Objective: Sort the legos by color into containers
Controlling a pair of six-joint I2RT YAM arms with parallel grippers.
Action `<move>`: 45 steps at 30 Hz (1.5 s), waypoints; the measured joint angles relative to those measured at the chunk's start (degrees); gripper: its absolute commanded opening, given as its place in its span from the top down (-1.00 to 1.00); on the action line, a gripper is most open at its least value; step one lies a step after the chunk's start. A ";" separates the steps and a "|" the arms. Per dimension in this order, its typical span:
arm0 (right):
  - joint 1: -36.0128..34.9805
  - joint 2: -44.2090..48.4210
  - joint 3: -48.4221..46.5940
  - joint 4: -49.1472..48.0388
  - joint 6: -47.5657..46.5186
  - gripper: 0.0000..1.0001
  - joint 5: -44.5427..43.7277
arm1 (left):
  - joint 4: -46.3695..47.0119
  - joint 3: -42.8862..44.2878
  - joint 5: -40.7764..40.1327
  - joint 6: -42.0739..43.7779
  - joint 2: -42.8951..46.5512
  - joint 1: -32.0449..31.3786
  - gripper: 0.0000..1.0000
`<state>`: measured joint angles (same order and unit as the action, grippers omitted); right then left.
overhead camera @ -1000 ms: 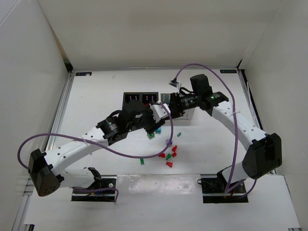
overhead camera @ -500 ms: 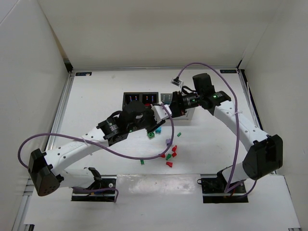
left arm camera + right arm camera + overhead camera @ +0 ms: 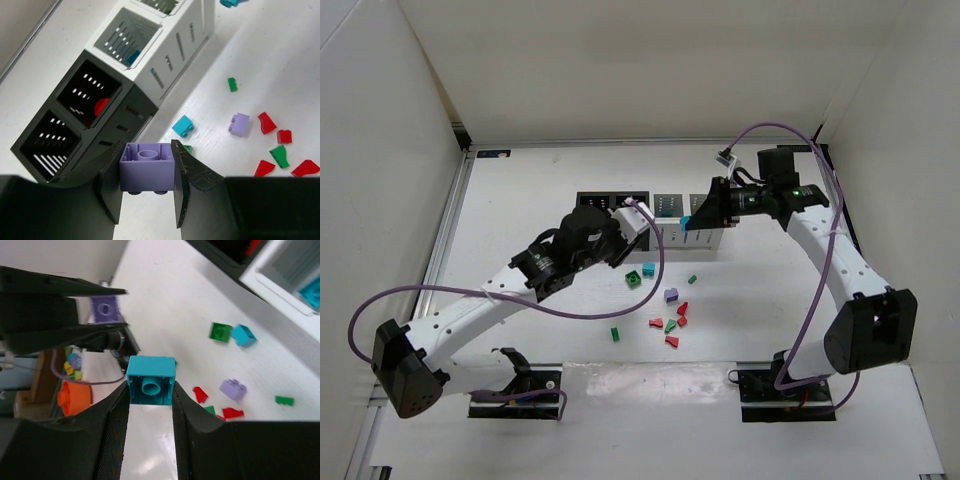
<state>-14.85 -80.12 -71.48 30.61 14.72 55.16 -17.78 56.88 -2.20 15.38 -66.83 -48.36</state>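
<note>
Pinching flat sides, your left gripper (image 3: 148, 175) holds a purple brick (image 3: 147, 162) and your right gripper (image 3: 150, 392) a teal brick (image 3: 150, 376). Probably light, hard, slippery.

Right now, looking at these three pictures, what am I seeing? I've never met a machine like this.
These are two robot arms bolted to a white table. The wide picture looks down from above, with the left arm and the right arm both in view. The other two pictures come from small cameras on each wrist, looking along the fingers. The left end effector pinches a purple brick. The right end effector pinches a teal brick. Four joined bins, two black and two white, stand in a row. Loose bricks in red, green, purple and teal lie near them.
</note>
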 measured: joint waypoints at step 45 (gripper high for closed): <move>-10.34 -22.91 -22.27 9.55 -6.14 -0.23 -38.73 | -7.61 12.35 -3.50 -19.47 -13.11 15.93 0.99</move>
<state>-25.19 -103.02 -93.76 40.16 8.58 16.43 -25.39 69.23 -5.69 -4.10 -79.94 -32.42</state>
